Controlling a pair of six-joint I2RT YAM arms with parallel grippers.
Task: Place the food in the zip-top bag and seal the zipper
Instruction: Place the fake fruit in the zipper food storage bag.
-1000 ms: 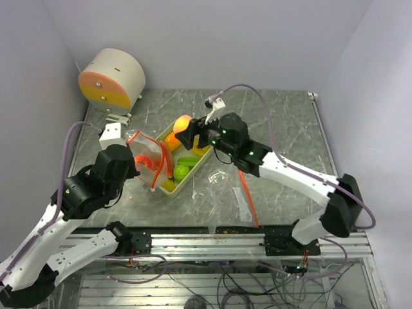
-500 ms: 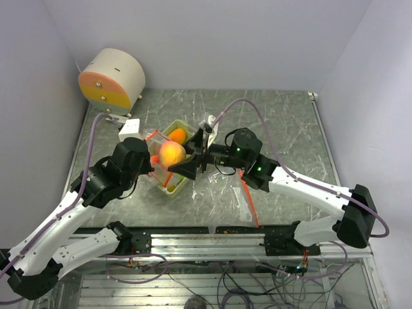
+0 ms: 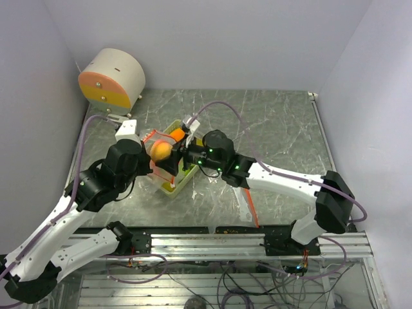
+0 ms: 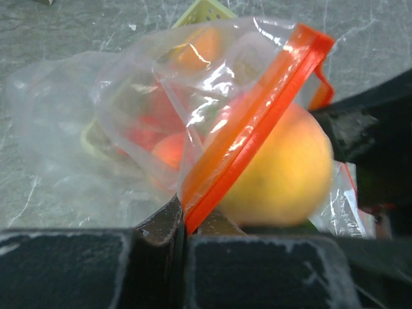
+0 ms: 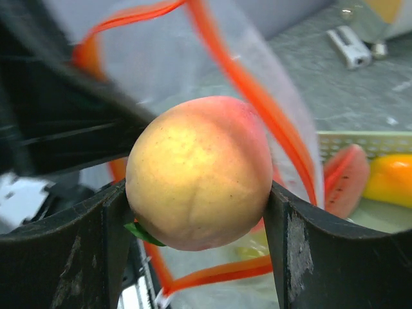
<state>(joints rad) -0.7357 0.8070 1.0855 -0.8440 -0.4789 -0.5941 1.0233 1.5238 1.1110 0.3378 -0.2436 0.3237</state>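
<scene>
Right pincer [image 5: 196, 215] clamping peach [image 5: 198, 170] between jaws, at bag [image 4: 129, 116] mouth, left pincer [image 4: 182, 235] pinching zipper [image 4: 257, 122]

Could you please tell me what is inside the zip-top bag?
Red and orange shapes show through the zip-top bag, but whether inside or behind it is unclear. The peach sits at its mouth.

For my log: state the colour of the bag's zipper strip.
Orange-red; the zipper strip shows best in the left wrist view.
</scene>
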